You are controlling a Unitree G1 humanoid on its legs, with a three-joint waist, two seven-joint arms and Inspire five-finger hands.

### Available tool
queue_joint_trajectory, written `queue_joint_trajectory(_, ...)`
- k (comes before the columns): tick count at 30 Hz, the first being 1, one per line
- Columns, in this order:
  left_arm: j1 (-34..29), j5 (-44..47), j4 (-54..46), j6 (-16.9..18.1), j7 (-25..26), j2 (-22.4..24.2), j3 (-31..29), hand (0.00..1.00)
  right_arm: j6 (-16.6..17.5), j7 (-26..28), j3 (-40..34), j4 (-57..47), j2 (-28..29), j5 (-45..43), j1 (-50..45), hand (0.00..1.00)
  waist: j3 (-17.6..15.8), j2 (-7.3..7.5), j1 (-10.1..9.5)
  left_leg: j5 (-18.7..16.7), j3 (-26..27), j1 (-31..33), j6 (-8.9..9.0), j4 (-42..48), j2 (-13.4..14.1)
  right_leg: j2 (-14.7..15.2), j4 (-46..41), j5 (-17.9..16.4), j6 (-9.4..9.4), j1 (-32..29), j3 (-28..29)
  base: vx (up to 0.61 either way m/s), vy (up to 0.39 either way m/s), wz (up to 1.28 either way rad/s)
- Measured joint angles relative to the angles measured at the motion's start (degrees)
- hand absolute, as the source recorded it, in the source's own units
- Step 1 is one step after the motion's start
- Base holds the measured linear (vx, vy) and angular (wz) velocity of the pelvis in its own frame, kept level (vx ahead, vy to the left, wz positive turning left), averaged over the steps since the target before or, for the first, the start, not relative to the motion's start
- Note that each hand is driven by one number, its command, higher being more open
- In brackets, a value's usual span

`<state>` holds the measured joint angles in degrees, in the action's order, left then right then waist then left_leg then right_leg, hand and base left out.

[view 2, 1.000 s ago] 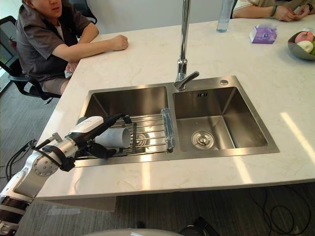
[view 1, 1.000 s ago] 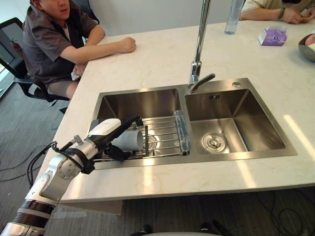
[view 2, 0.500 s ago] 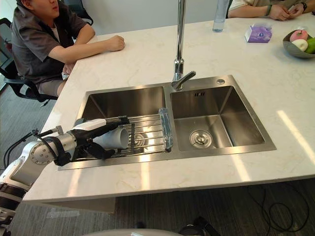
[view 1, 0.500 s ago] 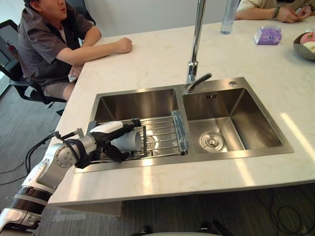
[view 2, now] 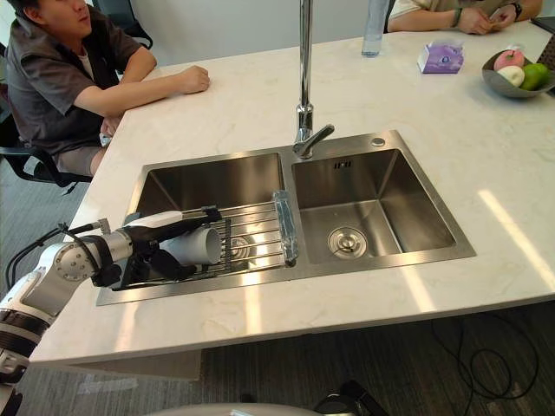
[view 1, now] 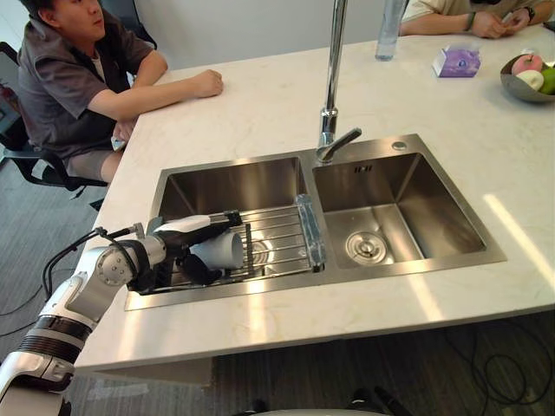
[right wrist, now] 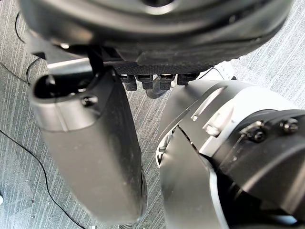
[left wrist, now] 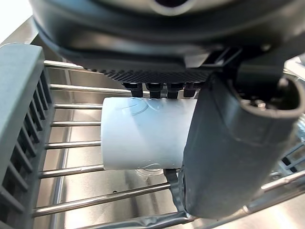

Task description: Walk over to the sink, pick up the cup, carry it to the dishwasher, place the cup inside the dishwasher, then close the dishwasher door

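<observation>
The cup (view 1: 221, 250) lies on its side on the wire rack (view 1: 282, 230) that sits across the left bowl of the sink (view 1: 234, 182). Its open end faces away from the arm and its bottom end sits in the left hand (view 1: 186, 234).

The left hand is open around the cup. Its fingers (left wrist: 157, 87) reach over the top of the cup and its thumb (left wrist: 228, 148) comes up from below, so the cup is between them, not yet squeezed. I think it is about to grip the cup this way because a cup lying down is easy to grab around its middle. I cannot tell if the cup has left the rack bars or rests on them.

The right hand (right wrist: 90, 157) hangs low over the floor (right wrist: 19, 95), out of the way. It is open.

The job is at its start: the cup is not yet grabbed, and the carry and the dishwasher come later.

The cup is plain white, with no words on it. A purple pack (view 1: 457, 61) on the far side of the tabletop (view 1: 260, 104) has print, too small to read.
</observation>
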<state>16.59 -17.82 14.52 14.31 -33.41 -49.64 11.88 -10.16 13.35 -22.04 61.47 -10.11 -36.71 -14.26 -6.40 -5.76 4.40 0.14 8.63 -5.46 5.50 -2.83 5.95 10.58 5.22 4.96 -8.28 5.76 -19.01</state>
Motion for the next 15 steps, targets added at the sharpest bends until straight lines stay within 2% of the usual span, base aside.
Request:
queue_joint_trajectory(8,1.43,-1.93,3.38,0.27,0.90,0.00,0.99,1.00,-0.20,0.00,-0.01,-0.08,0.00,-0.25,0.01,1.00,0.02,0.03,0.29,-0.23,1.17,-0.02,0.01,-0.08,0.04,-0.04,-0.01,0.12,-0.01,-0.78,1.17,-0.01,-0.002,-0.07)
queue_joint_trajectory(15,2.66,-4.23,7.00,-1.38,1.76,0.14,2.38,1.00,-0.26,0.05,-0.07,0.06,0.44,-0.27,-0.23,1.00,-0.01,0.14,1.20,-0.40,2.26,-0.03,-0.02,-0.07,0.04,-0.06,-0.02,0.40,-0.03,-1.45,2.30,-0.02,-0.005,-0.08)
